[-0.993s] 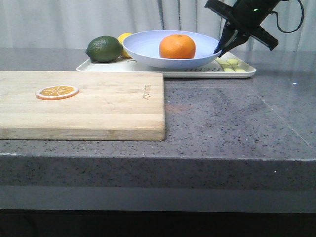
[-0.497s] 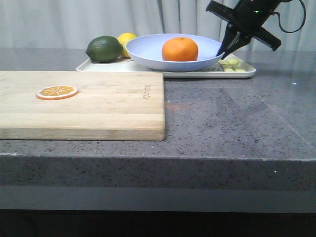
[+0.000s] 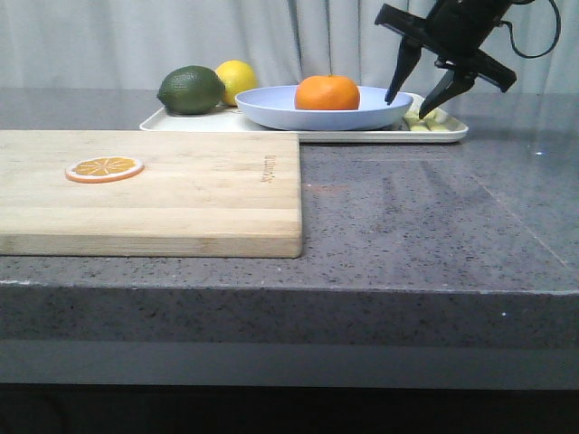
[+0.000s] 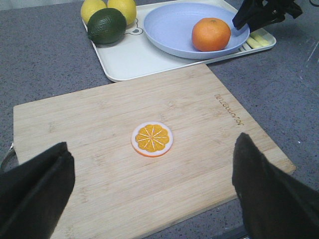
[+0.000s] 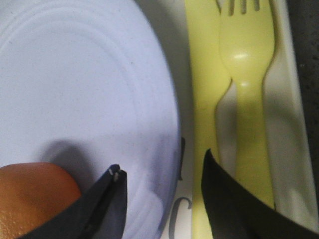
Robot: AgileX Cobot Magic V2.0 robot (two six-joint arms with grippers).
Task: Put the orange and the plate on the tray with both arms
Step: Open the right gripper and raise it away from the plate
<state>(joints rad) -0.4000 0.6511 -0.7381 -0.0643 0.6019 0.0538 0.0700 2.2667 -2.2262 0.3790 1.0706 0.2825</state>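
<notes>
The orange [image 3: 327, 92] lies in the pale lavender-blue plate [image 3: 280, 107], which rests flat on the white tray [image 3: 181, 125] at the back of the counter. My right gripper [image 3: 406, 107] is open astride the plate's right rim. One finger is over the plate, the other over the tray. In the right wrist view the plate [image 5: 75, 74] and a bit of the orange [image 5: 30, 199] show beside the right gripper [image 5: 162, 172]. My left gripper [image 4: 152, 199] hangs open over the cutting board, holding nothing. It is far from the plate [image 4: 174, 30] and the orange [image 4: 211, 34].
A wooden cutting board [image 3: 181, 194] with an orange slice [image 3: 104, 168] fills the left front. A green avocado [image 3: 191, 89] and a lemon [image 3: 237, 78] sit on the tray's left end. Yellow-green cutlery [image 5: 246, 74] lies along its right end.
The plate with the orange came down from a lifted tilt to lie flat on the tray. The right gripper opened and let go of the rim.
</notes>
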